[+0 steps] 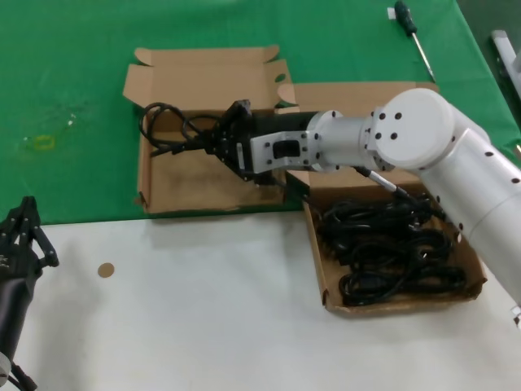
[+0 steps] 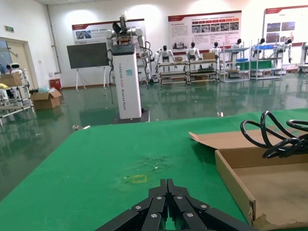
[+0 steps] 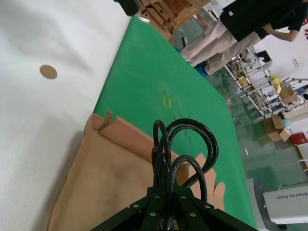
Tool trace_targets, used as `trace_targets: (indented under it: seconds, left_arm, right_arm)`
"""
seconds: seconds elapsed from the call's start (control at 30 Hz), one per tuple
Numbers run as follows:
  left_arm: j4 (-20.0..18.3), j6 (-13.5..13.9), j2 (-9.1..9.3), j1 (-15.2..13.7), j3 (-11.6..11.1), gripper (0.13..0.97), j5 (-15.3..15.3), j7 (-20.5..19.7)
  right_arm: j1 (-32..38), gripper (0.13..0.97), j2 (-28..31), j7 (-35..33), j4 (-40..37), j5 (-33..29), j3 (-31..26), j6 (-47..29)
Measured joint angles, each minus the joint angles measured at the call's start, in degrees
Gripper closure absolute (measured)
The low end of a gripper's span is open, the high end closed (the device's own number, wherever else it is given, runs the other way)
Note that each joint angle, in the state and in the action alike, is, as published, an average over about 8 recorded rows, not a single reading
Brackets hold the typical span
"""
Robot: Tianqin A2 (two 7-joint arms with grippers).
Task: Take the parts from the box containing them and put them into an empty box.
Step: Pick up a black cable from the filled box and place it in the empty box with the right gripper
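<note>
Cords (image 1: 391,244) lie in a black tangle in the right box (image 1: 318,265), which sits on the table (image 1: 187,309) at the robot's right, half on the white surface and half on the green cloth (image 1: 65,81). One more cord (image 1: 167,130) is clamped in the right hand (image 1: 213,142), whose fingers are closed narrowly around the bundle. That hand reaches across from the right, over the left box (image 1: 203,187), and the cord's loops stick out past the fingertips toward that box's far left corner. In the right wrist view the loops (image 3: 180,149) rise straight out from between the closed fingers (image 3: 163,209), with the bare brown floor (image 3: 96,187) of the left box beneath them. Whether the held cord touches the floor cannot be told. The left box lies on the green cloth with its lid (image 1: 203,77) folded back flat, and its near wall looks ragged at the corner (image 2: 257,219) in the left wrist view. The left hand (image 1: 20,232) hangs idle at the near left edge over the white part of the table, its fingers (image 2: 166,202) drawn together. A screwdriver (image 1: 411,32) lies on the cloth far right, its tip close by the right box's lid. A small brown disc (image 1: 105,270) rests on the white surface near the left hand.
</note>
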Motion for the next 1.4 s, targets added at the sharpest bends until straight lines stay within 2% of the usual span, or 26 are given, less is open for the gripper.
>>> trace_targets:
  seconds: [0.43,0.73,1.0,1.03,1.3,1.4]
  left_arm:
    - [0.00,0.00,0.00,0.00,0.00,0.945,0.00,0.00]
    - [0.00,0.00,0.00,0.00,0.00,0.945,0.00,0.00]
    - [0.00,0.00,0.00,0.00,0.00,0.945,0.00,0.00]
    - [0.00,0.00,0.00,0.00,0.00,0.945,0.00,0.00]
    - [0.00,0.00,0.00,0.00,0.00,0.945,0.00,0.00]
    - [0.00,0.00,0.00,0.00,0.00,0.945,0.00,0.00]
  right_arm:
    - [0.65,0.915,-1.49,-5.27,-4.87,1.19,0.38,1.94]
    - [0.89,0.824,-1.97,-6.61,-5.92,1.50,0.54,2.62]
    - [0.93,0.662,-1.91,-6.66,-5.98,1.60,0.80,3.14]
    - [0.84,0.662,-1.76,-6.33,-5.64,1.56,0.82,3.07]
    - [-0.72,0.440,0.85,-1.94,0.25,0.82,1.22,2.27]
    - [-1.47,0.440,2.01,-0.07,2.90,0.36,1.46,2.12]
